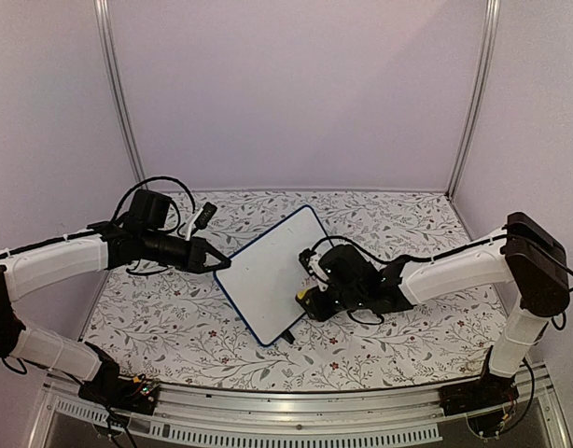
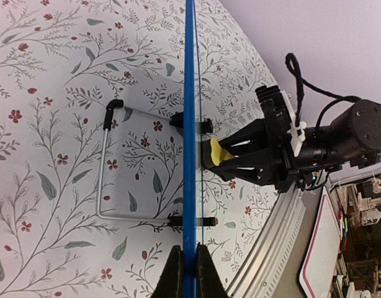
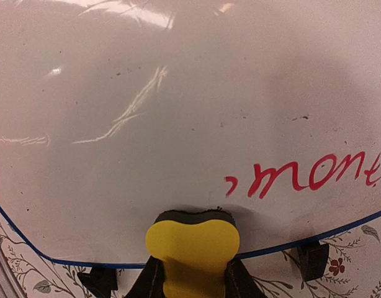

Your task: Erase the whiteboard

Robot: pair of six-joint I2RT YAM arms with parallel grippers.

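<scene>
Closest in, the right gripper (image 3: 190,273) has its 2 fingers closed narrow on the yellow eraser (image 3: 192,245), whose dark pad appears to meet the whiteboard (image 3: 178,124) just above its lower blue edge. The red writing (image 3: 302,177) lies up and to the right of those fingers, apart from the pad, so a stroke that runs straight ahead would likely miss it. Only a sideways sweep toward that side looks able to catch it. Since the eraser is pinched at its yellow back only, hard pressure or a fast drag could twist it out of the fingers. Beyond the writing the face is bare apart from faint smears and specks, which a light pass may leave behind. Farther off, the left gripper (image 2: 189,261) has its 2 fingers shut tight on the board's blue frame, holding it by that 1 edge. The board stands tilted on a wire stand (image 2: 103,167) that reaches out behind it over the flowered table cover (image 1: 156,317). A push from the eraser far from the left fingers could swing the board about that single grip. It could also slide the frame through the fingers or fold the stand. Counted: 1 whiteboard, 1 eraser, 1 run of red writing, 1 wire stand, 2 black feet (image 3: 313,259) under the lower edge, and 2 grippers.
</scene>
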